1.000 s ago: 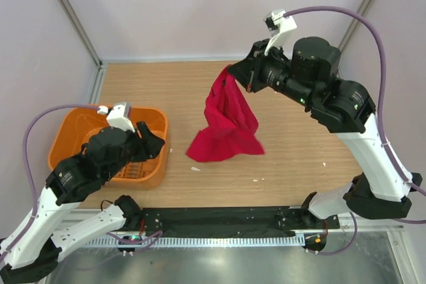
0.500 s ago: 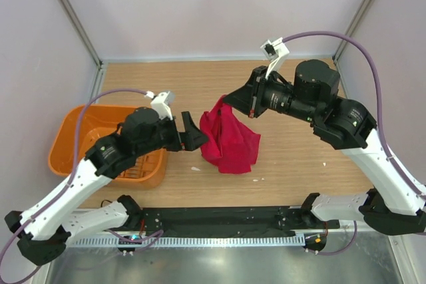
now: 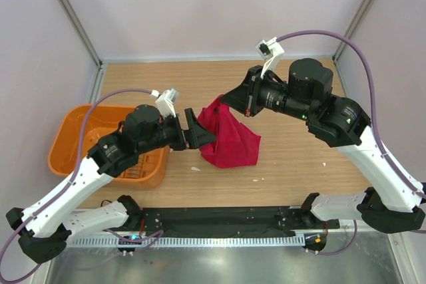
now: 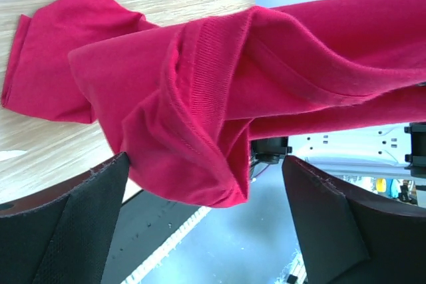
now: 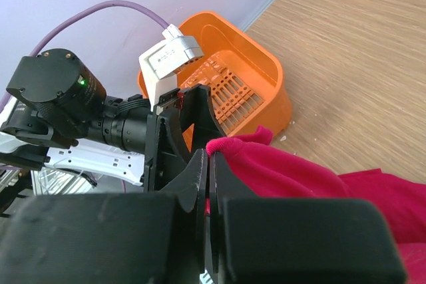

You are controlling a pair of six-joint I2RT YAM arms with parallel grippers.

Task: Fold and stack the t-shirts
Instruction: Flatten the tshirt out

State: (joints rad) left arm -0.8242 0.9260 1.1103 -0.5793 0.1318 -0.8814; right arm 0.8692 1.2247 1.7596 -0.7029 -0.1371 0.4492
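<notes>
The red t-shirt (image 3: pixel 229 136) hangs bunched from my right gripper (image 3: pixel 223 102), which is shut on its upper edge, the lower part resting on the table. In the right wrist view the pinched cloth (image 5: pixel 279 171) bulges beside the closed fingers (image 5: pixel 210 164). My left gripper (image 3: pixel 200 131) is open, its fingers (image 4: pixel 60 231) spread on either side of a hanging fold of the shirt (image 4: pixel 193 118) without closing on it. The ribbed collar shows in the left wrist view.
An orange slotted basket (image 3: pixel 73 131) stands at the left of the wooden table, under my left arm; it also shows in the right wrist view (image 5: pixel 246 84). Grey walls enclose the table at back and sides.
My left arm swung from over the basket to the right, up to the shirt. My right gripper lowered the shirt and moved it toward the front, so the cloth bunched on the table.
</notes>
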